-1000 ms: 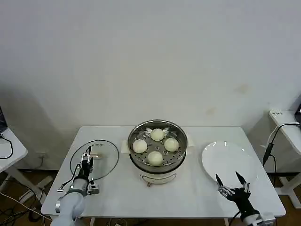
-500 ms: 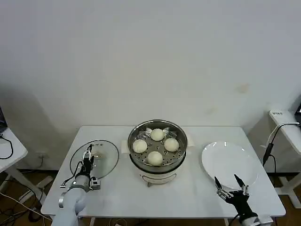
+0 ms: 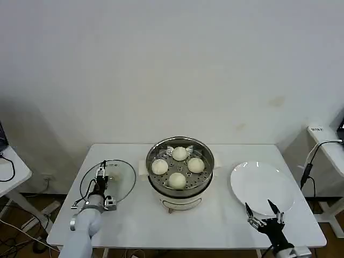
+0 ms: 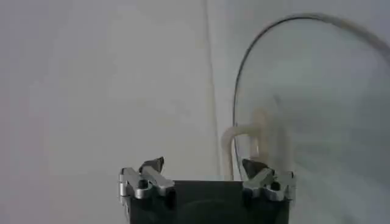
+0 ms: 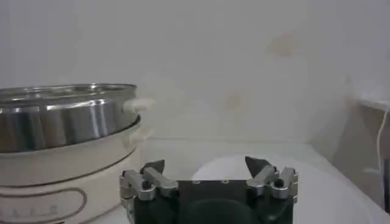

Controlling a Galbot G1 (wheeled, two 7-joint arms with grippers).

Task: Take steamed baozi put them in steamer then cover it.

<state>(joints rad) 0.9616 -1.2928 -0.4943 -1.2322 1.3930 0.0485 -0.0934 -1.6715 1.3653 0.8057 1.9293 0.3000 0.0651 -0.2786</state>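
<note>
No legible writing or brand marks. Four baozi [image 3: 178, 166] sit in the steamer [image 3: 180, 171] at mid-bench [image 3: 215, 220]. The cover [image 3: 110, 180] lies flat on the bench left of the steamer. The left tool [image 3: 100, 173] hangs over the cover, jaws spread, handle [image 4: 244, 139] just ahead of them. The right tool [image 3: 264, 210], jaws spread, holds nothing, near the plate [image 3: 262, 185].
</note>
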